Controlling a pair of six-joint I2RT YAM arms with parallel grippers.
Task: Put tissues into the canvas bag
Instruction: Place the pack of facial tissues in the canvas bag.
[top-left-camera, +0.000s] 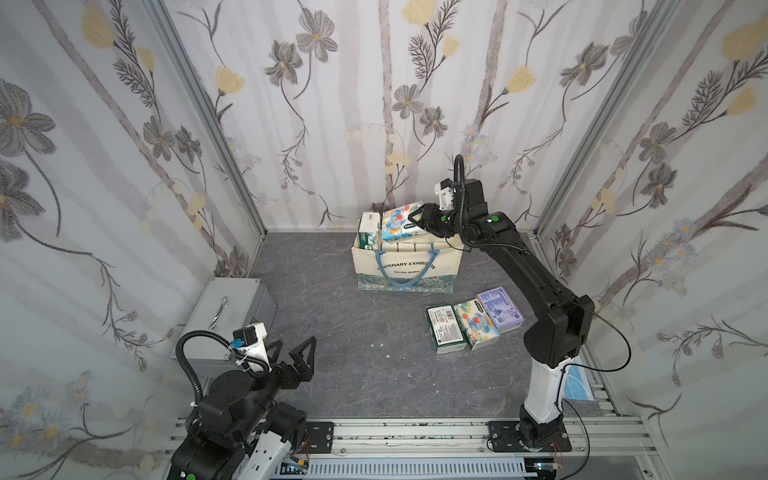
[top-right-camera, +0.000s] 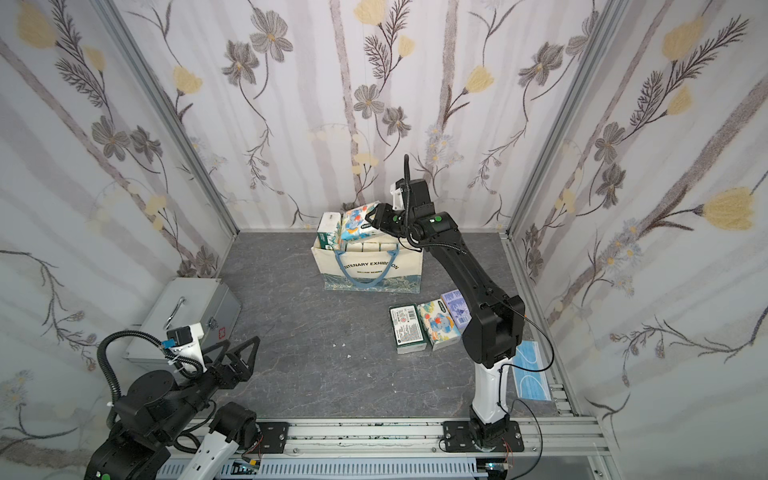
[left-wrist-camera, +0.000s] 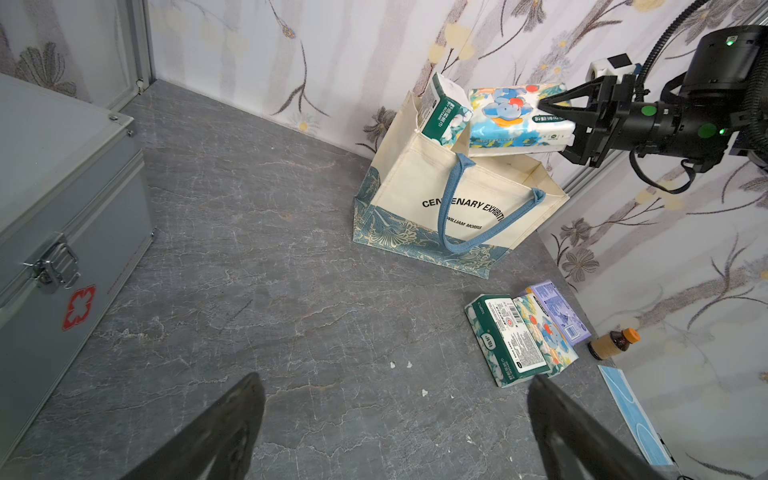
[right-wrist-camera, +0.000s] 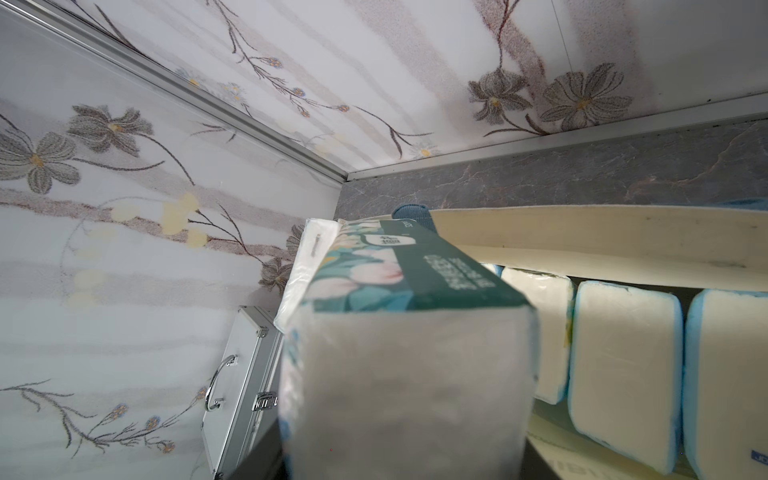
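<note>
Right gripper (top-left-camera: 416, 219) clamps the elephant tissue pack (top-left-camera: 395, 226) above the canvas bag (top-left-camera: 405, 272). Left gripper (top-left-camera: 291, 350) gapes wide, well apart from it

You have the canvas bag (top-left-camera: 405, 270) at the back of the surface (top-left-camera: 332, 332) with stowed packs (top-left-camera: 409, 247) in it, the right pincer (top-left-camera: 415, 219) gripping a raised pack (top-left-camera: 395, 224) over its mouth, three loose packs (top-left-camera: 473, 324) side by side before it to the right, and a metal case (top-left-camera: 237, 299) far left.

You see the left arm folded low near its base, the left tool (top-left-camera: 296, 341) spread wide and empty, while the right arm extends forward, the right tool (top-left-camera: 417, 219) clamped on a tissue pack (top-left-camera: 397, 224).
</note>
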